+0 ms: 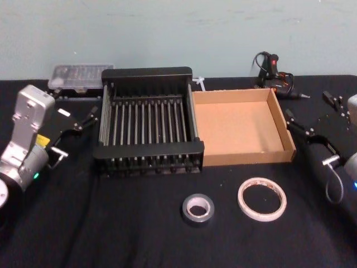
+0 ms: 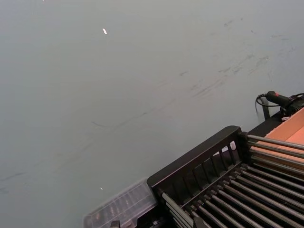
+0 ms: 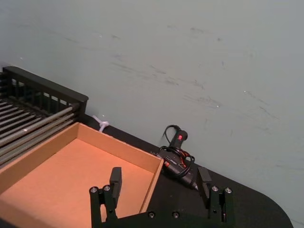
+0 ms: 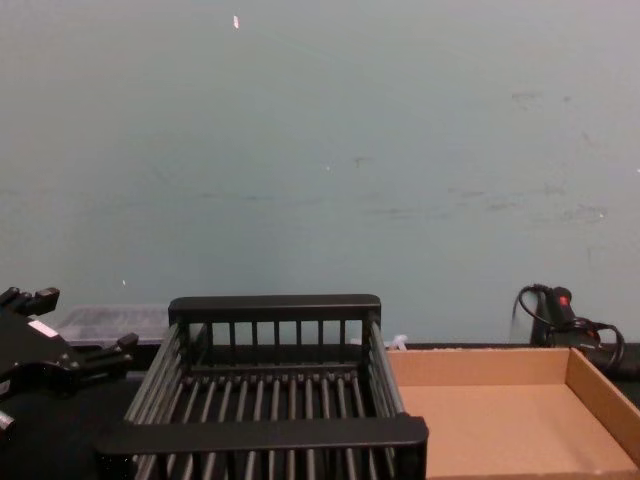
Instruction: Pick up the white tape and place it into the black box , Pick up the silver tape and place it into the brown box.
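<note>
Head view, white tape point(image 1: 262, 199): lying flat on the black table point(image 1: 111, 234), near the front, before the brown box and well apart from it; red marks on its ring face.
Silver tape point(image 1: 198, 209): flat on the table just to the left of the white tape, not touching it, before the seam between the two boxes.
Black box point(image 1: 148, 149): slatted crate at centre, nothing lying in it; its right wall stands against the brown box.
Brown box point(image 1: 244, 158): shallow cardboard tray to the right of the crate, floor bare.
Left gripper point(image 1: 75, 135): raised beside the crate's left wall, holding nothing; jaws apart.
Right gripper point(image 3: 160, 183): at the right of the tray, over its far right corner in the right wrist view; jaws wide apart, nothing between them.
Background items: clear parts case point(image 1: 78, 75) behind the crate's left corner; glue gun point(image 3: 176, 156) with cable behind the tray, near the wall.
</note>
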Robot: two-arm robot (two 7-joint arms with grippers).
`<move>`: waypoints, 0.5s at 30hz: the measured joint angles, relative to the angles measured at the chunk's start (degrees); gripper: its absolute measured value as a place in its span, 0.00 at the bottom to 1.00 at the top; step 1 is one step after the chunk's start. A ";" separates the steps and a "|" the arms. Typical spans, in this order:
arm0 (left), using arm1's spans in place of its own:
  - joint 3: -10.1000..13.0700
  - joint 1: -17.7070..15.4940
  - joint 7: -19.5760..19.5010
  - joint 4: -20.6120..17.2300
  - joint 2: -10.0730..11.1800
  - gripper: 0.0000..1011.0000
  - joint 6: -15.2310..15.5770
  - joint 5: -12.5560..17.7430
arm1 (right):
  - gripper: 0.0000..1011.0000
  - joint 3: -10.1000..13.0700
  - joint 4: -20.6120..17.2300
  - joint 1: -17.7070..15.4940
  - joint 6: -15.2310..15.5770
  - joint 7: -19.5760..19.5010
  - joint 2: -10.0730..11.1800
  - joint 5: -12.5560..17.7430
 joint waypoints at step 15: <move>0.00 0.00 0.00 0.00 0.00 0.99 0.00 0.00 | 0.99 3.54 -9.30 -8.21 2.32 1.98 2.70 1.31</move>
